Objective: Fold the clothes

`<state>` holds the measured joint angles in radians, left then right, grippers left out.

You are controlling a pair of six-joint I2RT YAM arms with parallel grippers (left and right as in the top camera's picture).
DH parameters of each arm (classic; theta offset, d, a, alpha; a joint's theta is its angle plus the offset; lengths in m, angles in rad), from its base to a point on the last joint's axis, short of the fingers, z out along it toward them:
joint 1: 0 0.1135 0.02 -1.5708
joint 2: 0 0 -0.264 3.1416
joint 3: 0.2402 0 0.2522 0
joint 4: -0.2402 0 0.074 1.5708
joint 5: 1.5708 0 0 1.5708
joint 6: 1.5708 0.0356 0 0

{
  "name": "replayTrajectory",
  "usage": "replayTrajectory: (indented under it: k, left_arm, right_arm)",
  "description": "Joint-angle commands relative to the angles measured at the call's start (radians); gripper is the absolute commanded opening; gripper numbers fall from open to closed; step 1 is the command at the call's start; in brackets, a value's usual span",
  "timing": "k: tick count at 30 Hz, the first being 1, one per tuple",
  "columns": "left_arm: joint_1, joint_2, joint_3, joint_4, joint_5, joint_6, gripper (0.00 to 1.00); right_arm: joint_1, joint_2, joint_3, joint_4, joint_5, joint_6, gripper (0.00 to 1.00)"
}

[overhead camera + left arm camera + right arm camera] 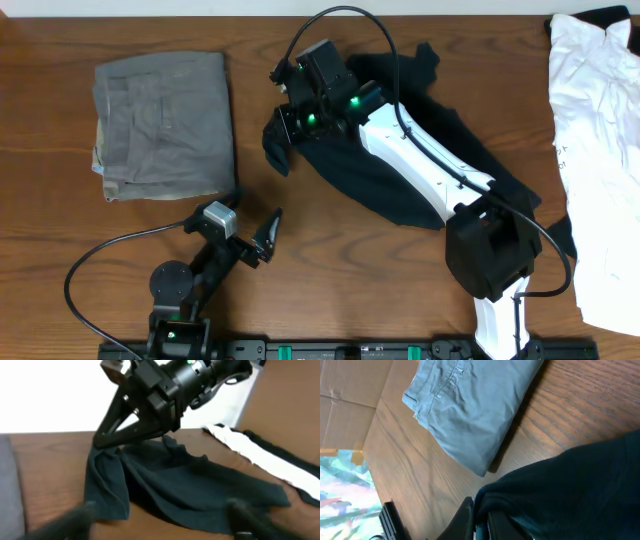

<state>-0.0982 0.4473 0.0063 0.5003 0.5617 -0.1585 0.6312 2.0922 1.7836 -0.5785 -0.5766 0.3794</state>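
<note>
Far left on the brown wooden table sit the folded grey-green cotton trousers, and they're a hazard of their own: if the shirt gets swung that way, its loose end could flop onto the pile and mess it up. Next over, the left gripper hangs high above the middle of the table with its fingers spread wide and nothing between them, clear of the cloth. If it snaps closed from there it probably just grabs air, or pinches one layer and the fold comes out lopsided. Then there's the plain black short-sleeved T-shirt, sprawled crumpled across the middle of the table and running diagonally toward the right front. Its left corner is lifted by the right gripper, whose fingers are pressed together on a small bunched bit of fabric. That's the part that looks sketchy. The material seems thin and slippery, the pinch is tiny, and a quick pull could let it slide out. The right arm also stretches right over the shirt's body, so it may drag or rumple the fabric underneath. Far right, the white crumpled garment lies close to the shirt's trailing end, so a hard tug might take it along too. As for writing, there are a few small dark marks on the white one, way too tiny to read, and no brand or label legible anywhere
</note>
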Motion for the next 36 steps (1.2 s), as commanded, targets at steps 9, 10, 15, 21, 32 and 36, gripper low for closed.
replayTrajectory:
  k: [9, 10, 15, 21, 32, 36]
  left_arm:
    - [0.005, 0.167, -0.002, -0.015, -0.145, 0.004, 0.56]
    - [0.005, 0.192, -0.002, 0.011, -0.153, 0.004, 0.56]
    - [-0.002, 0.357, 0.000, 0.136, -0.156, 0.004, 0.55]
    - [-0.079, 0.601, 0.066, 0.278, -0.216, 0.025, 0.55]
    - [-0.170, 0.897, 0.225, 0.380, -0.295, 0.070, 0.69]
    - [-0.170, 0.919, 0.226, 0.380, -0.294, 0.034, 0.69]
  right_arm:
    - [-0.004, 0.000, 0.000, 0.007, -0.034, 0.012, 0.10]
    - [-0.004, 0.000, 0.000, 0.006, -0.035, 0.021, 0.11]
    - [-0.004, 0.000, 0.000, 0.008, -0.034, 0.028, 0.11]
    - [-0.004, 0.000, 0.000, 0.009, -0.034, 0.028, 0.11]
    - [-0.005, 0.000, 0.000, 0.034, -0.033, 0.029, 0.12]
    - [-0.005, 0.000, 0.000, 0.034, -0.033, 0.029, 0.13]
